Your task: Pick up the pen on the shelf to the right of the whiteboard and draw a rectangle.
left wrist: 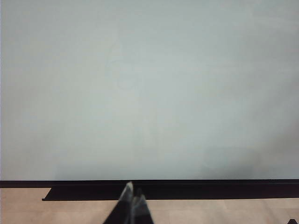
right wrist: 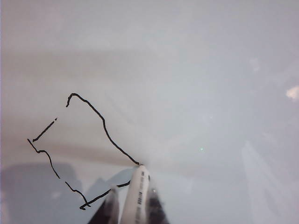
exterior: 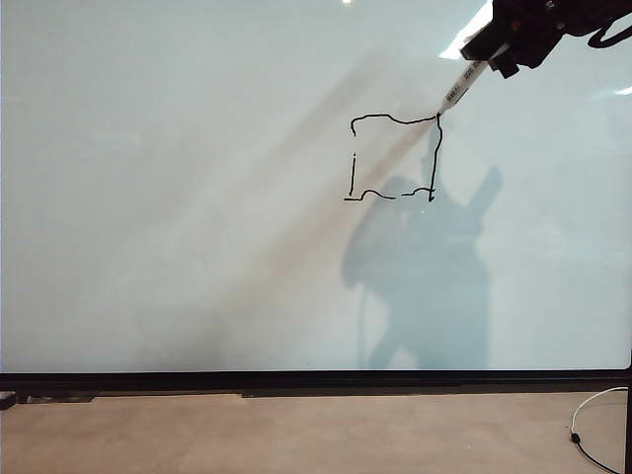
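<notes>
The right gripper (exterior: 499,51), black and two-fingered, sits at the upper right of the exterior view, its jaws clamped on the slim white-grey pen (exterior: 461,85) with dark print along the barrel. The pen slants down-left, and its dark tip meets the large glossy pale whiteboard (exterior: 178,197) at the upper right corner of the small wobbly black rectangle (exterior: 393,158), right of centre in the frame. In the right wrist view the barrel (right wrist: 136,196) rises between the 2 fingers (right wrist: 112,205) to the end of the inked line (right wrist: 88,140).

The outline looks almost finished: all 4 sides are drawn, with small gaps on the left side and along the bottom. To do this step well, I would keep the grip firm and the tip pressure light and even, so the stroke closes the corner cleanly without skidding; lifting straight off the board would avoid a stray tail.

The left gripper (left wrist: 132,205) hangs low at the bottom centre of its own view, fingertips together and holding nothing, facing the board's black lower frame (left wrist: 187,184).
</notes>
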